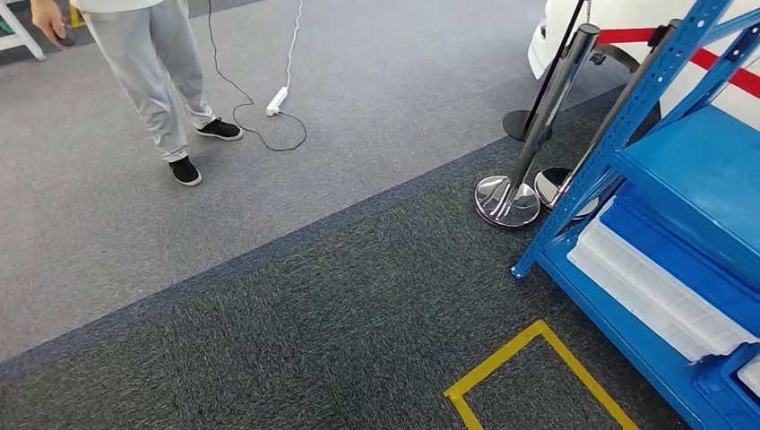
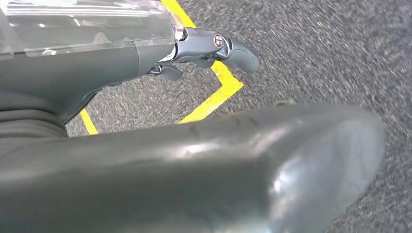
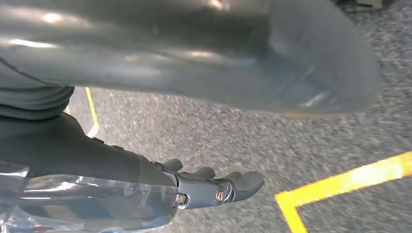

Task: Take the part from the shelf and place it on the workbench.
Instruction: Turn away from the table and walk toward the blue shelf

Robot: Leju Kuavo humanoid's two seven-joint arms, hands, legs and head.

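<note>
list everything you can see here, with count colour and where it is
shelf: one, blue, right edge of head view
trays: white, on lower shelf level, count unclear
stanchions: two, chrome, just left of the shelf
floor tape: yellow outline on dark carpet, near the shelf
power strip: one, white, on grey carpet
person: one, grey trousers, black shoes, upper left
left robot hand: dark grey, above the floor, holding nothing
right robot hand: dark grey, above the floor, holding nothing
</note>
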